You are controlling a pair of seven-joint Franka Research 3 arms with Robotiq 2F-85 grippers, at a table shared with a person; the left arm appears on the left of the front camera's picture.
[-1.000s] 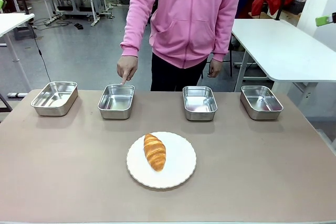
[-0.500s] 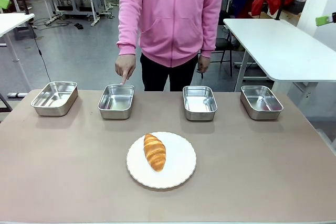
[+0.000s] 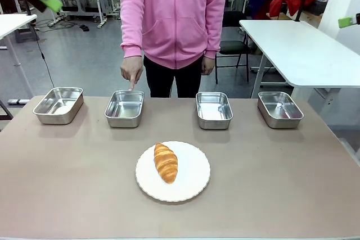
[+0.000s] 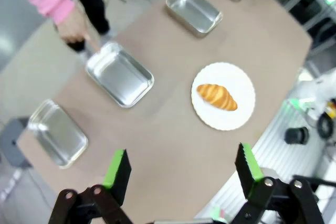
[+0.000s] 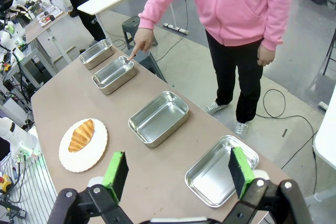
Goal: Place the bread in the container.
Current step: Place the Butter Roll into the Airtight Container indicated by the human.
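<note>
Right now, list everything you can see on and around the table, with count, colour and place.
trays: four, steel, in a row along the far edge; the second from the robot's left is the one pointed at
plate: one, white, scalloped, middle of the near half
croissant: one, golden brown, lying on the plate
table: one, brown top
white tables: several, behind the person
person's hand: one, finger pointing down at the far rim of the second tray
left gripper: black with green pads, open, high above the table
right gripper: black with green pads, open, high above the table
</note>
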